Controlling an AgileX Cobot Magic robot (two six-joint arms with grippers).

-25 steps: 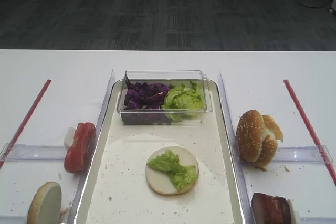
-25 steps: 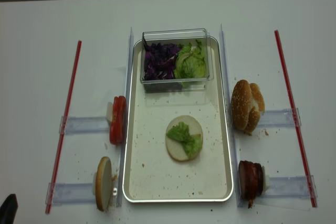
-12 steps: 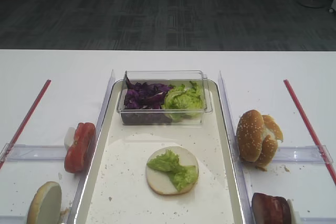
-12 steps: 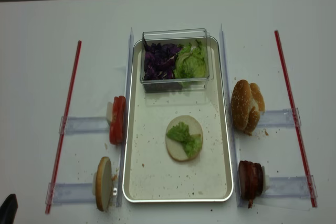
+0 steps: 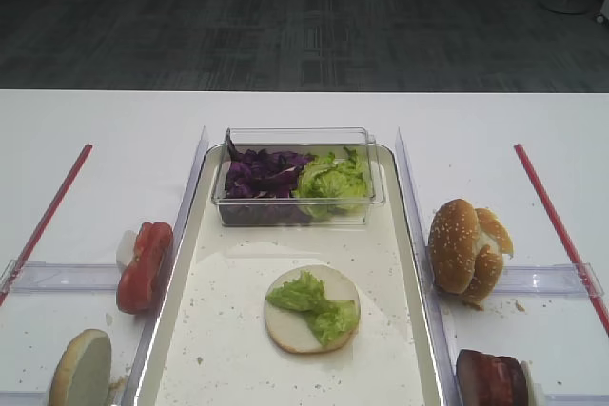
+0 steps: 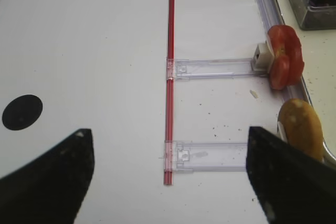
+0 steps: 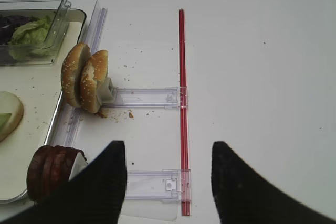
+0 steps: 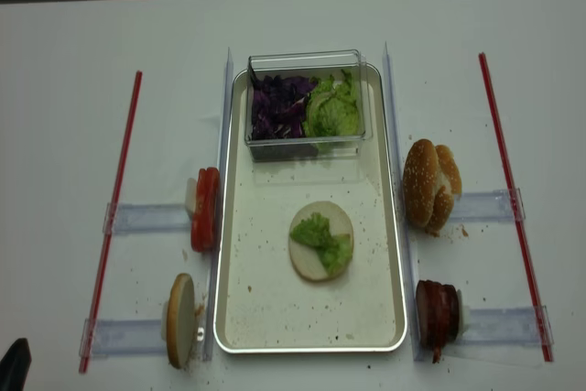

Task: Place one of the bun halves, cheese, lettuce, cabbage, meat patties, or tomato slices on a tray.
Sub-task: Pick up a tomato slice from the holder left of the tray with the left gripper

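one tray (image 8: 233, 318) mid-counter with one bun half (image 8: 320, 241) plus one lettuce (image 8: 323, 233) scrap dead centre, two bun halves (image 8: 430, 185) at 3 o'clock, tomato slices (image 8: 205, 210) at 9, both end effectors spread open, holding nothing

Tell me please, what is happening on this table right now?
A burger is being assembled on the tray. One bun half lies there, cut face up, with lettuce on it. Nothing is being held: both end effectors hover above the table beside the tray, the left end effector open, the right end effector empty. Tomato slices, meat patties and more buns wait in holders alongside.
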